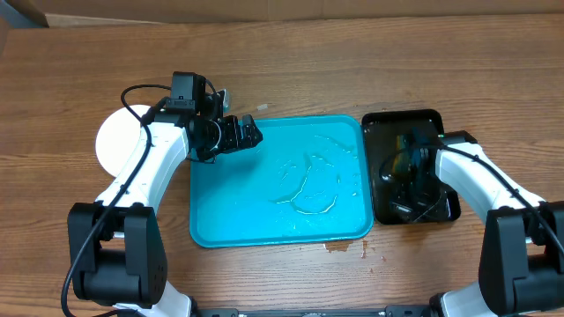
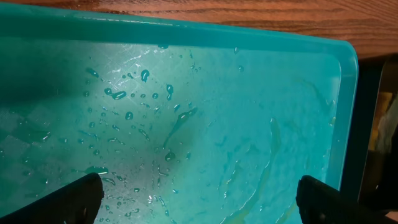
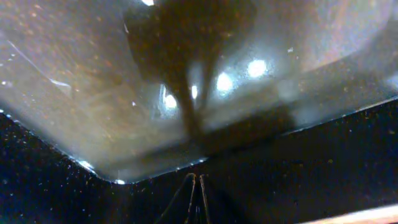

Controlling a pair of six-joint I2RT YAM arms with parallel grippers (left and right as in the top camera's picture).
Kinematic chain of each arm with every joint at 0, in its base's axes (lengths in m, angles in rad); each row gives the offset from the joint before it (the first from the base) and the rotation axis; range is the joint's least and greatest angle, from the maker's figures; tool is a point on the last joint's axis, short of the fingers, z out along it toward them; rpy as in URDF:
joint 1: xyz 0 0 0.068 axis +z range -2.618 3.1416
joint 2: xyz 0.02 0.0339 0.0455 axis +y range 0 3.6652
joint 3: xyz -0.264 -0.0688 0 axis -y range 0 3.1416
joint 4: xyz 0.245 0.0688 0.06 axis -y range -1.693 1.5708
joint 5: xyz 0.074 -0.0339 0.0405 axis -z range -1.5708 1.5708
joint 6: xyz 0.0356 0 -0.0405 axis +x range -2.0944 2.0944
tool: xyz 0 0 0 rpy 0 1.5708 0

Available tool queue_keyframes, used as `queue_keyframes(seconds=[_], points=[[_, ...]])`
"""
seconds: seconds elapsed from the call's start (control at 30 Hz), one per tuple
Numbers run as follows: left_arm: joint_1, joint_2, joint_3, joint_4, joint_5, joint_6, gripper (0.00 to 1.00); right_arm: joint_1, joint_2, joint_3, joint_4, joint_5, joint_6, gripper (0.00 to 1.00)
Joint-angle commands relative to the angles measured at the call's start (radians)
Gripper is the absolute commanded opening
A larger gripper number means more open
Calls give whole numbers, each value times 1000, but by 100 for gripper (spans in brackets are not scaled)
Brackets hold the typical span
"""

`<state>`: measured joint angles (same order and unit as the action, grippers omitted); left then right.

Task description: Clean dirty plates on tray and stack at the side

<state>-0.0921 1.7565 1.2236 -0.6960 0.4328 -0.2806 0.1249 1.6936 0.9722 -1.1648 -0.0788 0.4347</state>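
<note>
Two tools: we find left tool (image 1: 250,134) released over the tray (image 1: 264,224) corner, right tool (image 3: 198,193) clenched over black tray (image 1: 441,121).

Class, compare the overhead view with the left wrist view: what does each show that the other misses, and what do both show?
Only overhead: a white plate on the table left of the turquoise tray, and the right arm over the black tray. Only left wrist: single water droplets scattered on the tray floor. Both: the wet tray with the left pincer open above it.
</note>
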Motion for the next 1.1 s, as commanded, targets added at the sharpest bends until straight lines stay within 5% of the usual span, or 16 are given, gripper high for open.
queue_keyframes(seconds=[0.0, 0.47, 0.9, 0.93, 0.97, 1.0, 1.03, 1.07], points=[[-5, 4, -8, -3, -3, 19, 100, 3, -5, -5, -13, -5, 12, 4], [-5, 4, -7, -3, -3, 19, 100, 3, -5, 20, -27, -19, 11, 4], [-5, 4, -7, -3, -3, 19, 100, -58, -5, 442, -95, -20, -35, 13], [-5, 4, -7, -3, -3, 19, 100, -65, -5, 480, -108, -19, -57, 18], [-5, 4, -7, -3, -3, 19, 100, -72, -5, 517, -126, -19, -86, 38], [-5, 4, -7, -3, -3, 19, 100, -77, -5, 560, -150, -17, -112, 84], [-5, 4, -7, -3, -3, 19, 100, -82, -5, 594, -170, -11, -122, 100], [-5, 4, -7, -3, -3, 19, 100, -83, -5, 623, -186, -6, -123, 100]])
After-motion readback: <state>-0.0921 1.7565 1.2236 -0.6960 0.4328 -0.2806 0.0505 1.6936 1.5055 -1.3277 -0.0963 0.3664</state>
